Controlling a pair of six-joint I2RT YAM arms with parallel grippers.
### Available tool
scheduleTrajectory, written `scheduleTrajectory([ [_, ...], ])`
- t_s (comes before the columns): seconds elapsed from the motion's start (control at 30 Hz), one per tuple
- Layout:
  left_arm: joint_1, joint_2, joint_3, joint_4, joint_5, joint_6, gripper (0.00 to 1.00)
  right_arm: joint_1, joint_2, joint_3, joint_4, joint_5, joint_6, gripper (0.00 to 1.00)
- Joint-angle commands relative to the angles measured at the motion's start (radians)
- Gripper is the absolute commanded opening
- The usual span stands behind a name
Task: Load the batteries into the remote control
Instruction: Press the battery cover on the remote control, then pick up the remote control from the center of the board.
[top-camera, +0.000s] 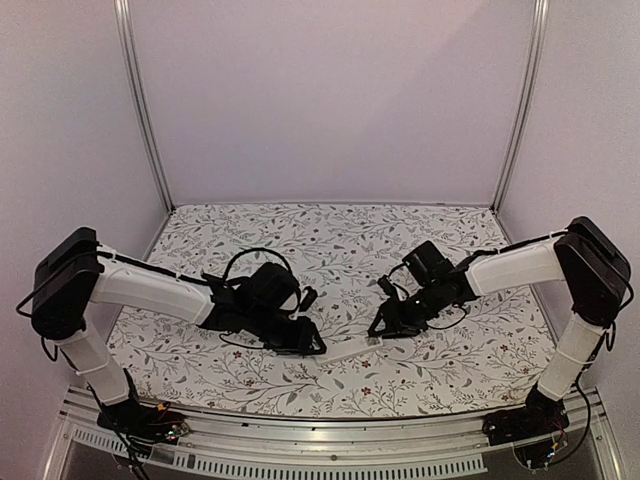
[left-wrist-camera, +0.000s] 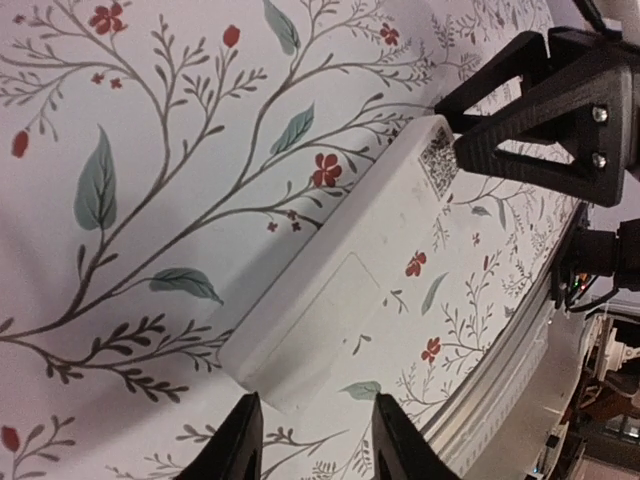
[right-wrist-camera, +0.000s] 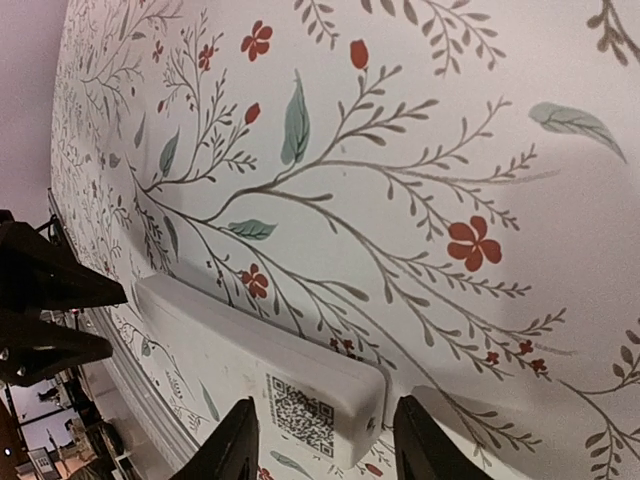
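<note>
Now left fingers (left-wrist-camera: 237, 448) and right fingers (right-wrist-camera: 428, 442) bracket the remote control (left-wrist-camera: 350, 262).

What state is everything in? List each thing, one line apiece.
remote control: lying flat on the table, QR code facing up, not lifted.
left claw: open, fingers either side of the remote's plain end.
right claw: open, fingers either side of the QR code end.
batteries: not in view.
</note>
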Motion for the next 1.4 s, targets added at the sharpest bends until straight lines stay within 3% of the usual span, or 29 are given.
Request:
scheduleTrajectory([
  [0.0,-0.004,-0.113,-0.002,-0.002,-0.054,0.074,0.45,-0.026,-0.034,0.019,-0.002,0.020,-0.037,0.52],
  [0.03,-0.001,-0.130,0.004,-0.021,-0.073,0.104,0.51,-0.034,-0.039,0.020,-0.006,0.022,-0.041,0.61],
  [0.27,0.003,-0.161,0.106,-0.191,-0.165,0.319,0.82,-0.114,-0.171,0.034,-0.066,0.044,-0.094,0.98],
  [0.43,-0.039,-0.247,0.080,-0.164,-0.362,0.446,0.94,-0.118,-0.371,0.061,-0.162,0.176,-0.190,0.99],
  [0.5,-0.045,-0.294,0.051,-0.107,-0.369,0.491,0.99,-0.117,-0.472,0.057,-0.179,0.223,-0.245,0.99],
  [0.67,-0.040,-0.258,0.018,-0.043,-0.233,0.545,1.00,-0.117,-0.694,-0.015,-0.102,0.290,-0.328,0.99],
  [0.77,-0.052,-0.172,0.075,-0.103,-0.109,0.616,1.00,-0.119,-0.780,-0.083,-0.043,0.404,-0.249,0.99],
  [1.03,-0.131,0.052,0.248,-0.259,-0.170,0.760,0.99,-0.117,-0.797,-0.131,-0.042,0.318,-0.220,0.99],
  [1.37,-0.139,0.262,0.451,-0.407,-0.268,0.865,0.82,-0.117,-0.861,-0.174,-0.043,0.263,-0.202,0.99],
])
